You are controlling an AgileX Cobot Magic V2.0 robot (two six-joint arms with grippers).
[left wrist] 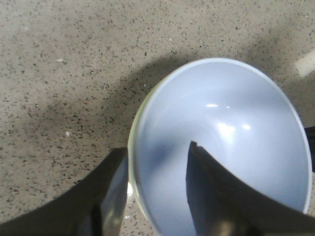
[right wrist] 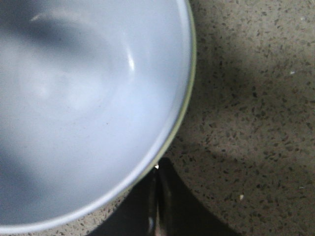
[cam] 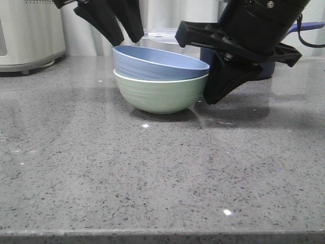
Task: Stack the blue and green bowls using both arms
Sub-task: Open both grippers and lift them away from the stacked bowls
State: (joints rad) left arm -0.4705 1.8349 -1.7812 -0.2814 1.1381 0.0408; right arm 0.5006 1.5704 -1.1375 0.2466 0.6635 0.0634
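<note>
The blue bowl (cam: 157, 63) sits nested inside the green bowl (cam: 160, 94) on the grey speckled counter (cam: 152, 178). My left gripper (cam: 128, 40) is open just above the blue bowl's far left rim, holding nothing. In the left wrist view my left gripper (left wrist: 156, 147) has one finger outside the rim and one over the blue bowl's inside (left wrist: 221, 137); a thin edge of the green bowl (left wrist: 132, 162) shows. My right gripper (cam: 210, 99) is shut and empty, its tip low beside the green bowl's right side. In the right wrist view it (right wrist: 158, 166) lies just outside the blue bowl (right wrist: 83, 98) and the green rim (right wrist: 191, 105).
A white appliance (cam: 28, 33) stands at the back left. A dark navy saucepan (cam: 266, 68) is partly hidden behind my right arm. A clear container (cam: 162, 38) stands behind the bowls.
</note>
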